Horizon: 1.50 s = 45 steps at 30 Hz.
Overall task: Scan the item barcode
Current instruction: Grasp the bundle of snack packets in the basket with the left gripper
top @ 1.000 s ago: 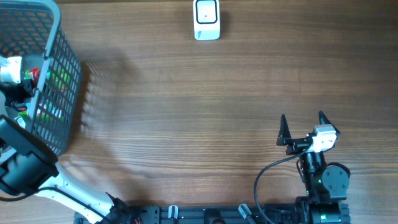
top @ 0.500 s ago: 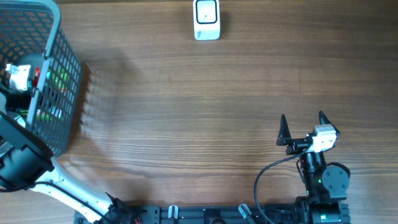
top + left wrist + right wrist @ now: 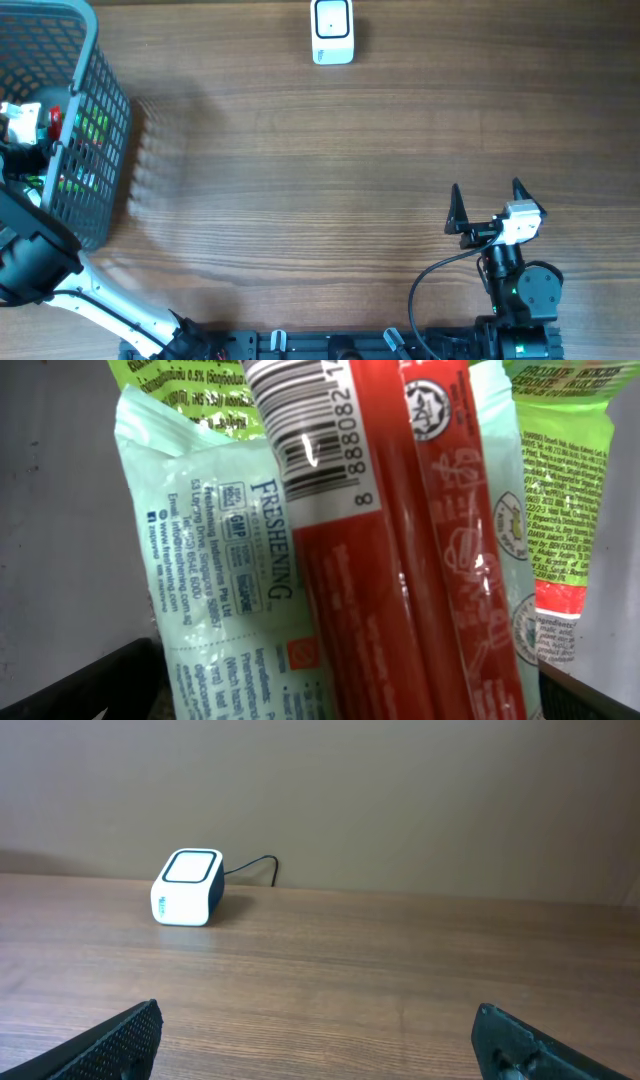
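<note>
The left gripper [image 3: 350,688] hangs inside the basket [image 3: 95,120] with its fingers spread wide and nothing between them; the dark fingertips [image 3: 100,680] show only at the lower corners of the wrist view. Directly ahead of it, filling the gap between the fingers, lies a long red packet [image 3: 400,560], the likely item to scan, its barcode [image 3: 300,430] printed on a white panel at the far end. The step in hand looks like picking an item, and it would go best by closing across the red packet's narrow width, low on its body, so the fingers leave the barcode uncovered. The film is glossy and slick, so a firm central pinch should stop it sliding or drooping. Under it, to the tool's left, is a crinkly pale mint sachet [image 3: 220,590]; to the right, a lime-green pouch [image 3: 560,490]; both are soft and could be dragged along. The scanner [image 3: 332,30], a small white rounded box, sits well away across the wooden table [image 3: 300,180]. The right gripper [image 3: 487,195] rests spread and empty
</note>
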Motion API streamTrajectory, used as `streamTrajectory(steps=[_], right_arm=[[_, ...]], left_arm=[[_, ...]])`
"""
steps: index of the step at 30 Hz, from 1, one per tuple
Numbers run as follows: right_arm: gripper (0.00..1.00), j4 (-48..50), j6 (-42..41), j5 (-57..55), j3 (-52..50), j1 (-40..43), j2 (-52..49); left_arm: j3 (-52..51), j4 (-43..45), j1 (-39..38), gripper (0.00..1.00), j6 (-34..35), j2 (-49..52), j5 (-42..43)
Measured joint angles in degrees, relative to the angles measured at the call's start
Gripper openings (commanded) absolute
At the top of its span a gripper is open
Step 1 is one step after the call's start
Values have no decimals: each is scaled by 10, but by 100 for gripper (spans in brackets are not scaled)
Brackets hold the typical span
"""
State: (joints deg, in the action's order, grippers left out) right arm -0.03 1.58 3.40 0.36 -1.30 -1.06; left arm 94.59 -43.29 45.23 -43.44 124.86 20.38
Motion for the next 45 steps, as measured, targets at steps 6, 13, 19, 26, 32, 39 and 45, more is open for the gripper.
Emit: streamTrajectory(steps=[6, 13, 19, 26, 32, 39, 45], right_arm=[[100, 0, 0, 0, 0, 0, 0], [100, 0, 0, 0, 0, 0, 0], [100, 0, 0, 0, 0, 0, 0], [100, 0, 0, 0, 0, 0, 0], [100, 0, 0, 0, 0, 0, 0], [99, 0, 0, 0, 0, 0, 0], [100, 0, 0, 0, 0, 0, 0]], left_arm=[[0, 5, 2, 100, 2, -16, -4], [0, 7, 3, 100, 2, -29, -27], [0, 10, 3, 100, 2, -27, -30], [3, 16, 7, 100, 6, 7, -13], [21, -2, 9, 51, 7, 18, -7], [26, -23, 10, 4, 7, 20, 19], [30, -28, 11, 4, 8, 20, 28]])
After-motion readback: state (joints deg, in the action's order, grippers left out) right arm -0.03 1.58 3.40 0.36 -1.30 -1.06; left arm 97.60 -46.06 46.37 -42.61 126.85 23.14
